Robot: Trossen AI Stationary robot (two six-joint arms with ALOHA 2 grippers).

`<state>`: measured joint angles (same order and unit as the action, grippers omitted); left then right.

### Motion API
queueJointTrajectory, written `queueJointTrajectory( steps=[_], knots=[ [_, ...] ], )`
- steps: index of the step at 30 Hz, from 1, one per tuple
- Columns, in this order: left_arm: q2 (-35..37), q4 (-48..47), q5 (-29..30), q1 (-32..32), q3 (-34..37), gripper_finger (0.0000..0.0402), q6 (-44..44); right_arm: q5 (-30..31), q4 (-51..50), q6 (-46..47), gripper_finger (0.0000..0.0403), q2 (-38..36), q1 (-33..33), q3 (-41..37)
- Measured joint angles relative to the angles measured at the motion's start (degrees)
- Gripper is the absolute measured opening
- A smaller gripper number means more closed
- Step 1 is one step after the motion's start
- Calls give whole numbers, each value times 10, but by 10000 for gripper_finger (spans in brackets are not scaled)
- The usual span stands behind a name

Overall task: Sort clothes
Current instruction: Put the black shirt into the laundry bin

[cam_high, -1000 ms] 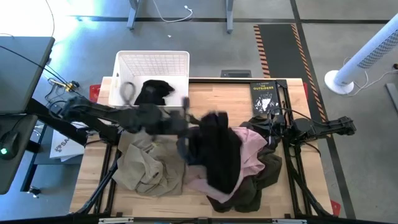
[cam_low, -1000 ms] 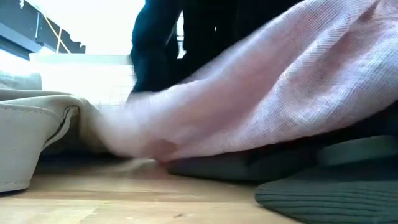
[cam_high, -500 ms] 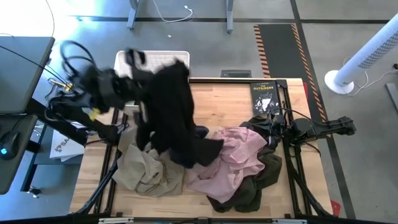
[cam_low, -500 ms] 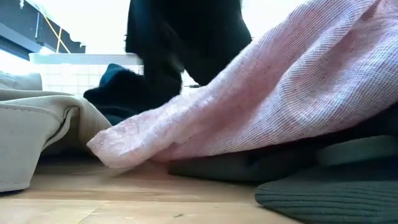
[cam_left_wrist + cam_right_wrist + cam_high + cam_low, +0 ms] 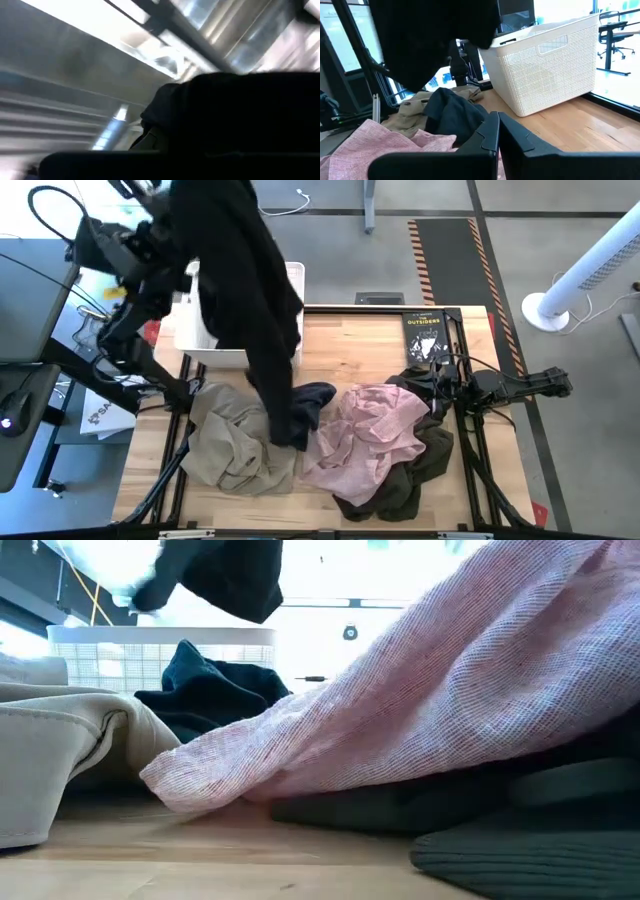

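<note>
High view showed the left gripper [image 5: 160, 200] raised beyond the basket [image 5: 292, 280], clamped on the black garment [image 5: 250, 310] — its length hung straight down, tail clear above the table pile.

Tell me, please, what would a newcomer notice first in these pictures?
First, the long black garment hanging high from the raised left arm over the white basket, its lower end hanging clear above the table. Next, the pink garment heaped at the table's middle, with the khaki garment beside it. The right pincer waits, shut, by the pile.
</note>
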<state>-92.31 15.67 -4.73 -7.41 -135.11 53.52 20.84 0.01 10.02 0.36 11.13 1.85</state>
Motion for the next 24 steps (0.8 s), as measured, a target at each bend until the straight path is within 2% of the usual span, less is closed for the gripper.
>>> queueJointTrajectory(
  steps=[3, 6, 10, 12, 16, 19, 21, 24],
  knots=[
    [-6, 80, 12, -48, 23, 12, 104, 0, 0, 0, 0, 0, 0, 0],
    [-16, 45, 64, -91, 0, 12, 166, 0, 0, 0, 0, 0, 0, 0],
    [-8, 34, 80, -141, 1, 12, 191, 0, 0, 0, 0, 0, 0, 0],
    [-3, 40, 103, -151, 3, 12, 243, 0, 0, 0, 0, 0, 0, 0],
    [4, 27, 230, -173, 1, 12, 410, 0, 0, 0, 0, 0, 0, 0],
    [5, -14, 333, -198, 0, 12, 490, 0, 0, 0, 0, 0, 0, 0],
    [4, -51, 391, -217, 1, 12, 499, 0, 0, 0, 0, 0, 0, 0],
    [2, -143, 472, -244, 1, 12, 427, 0, 0, 0, 0, 0, 0, 0]
  ],
)
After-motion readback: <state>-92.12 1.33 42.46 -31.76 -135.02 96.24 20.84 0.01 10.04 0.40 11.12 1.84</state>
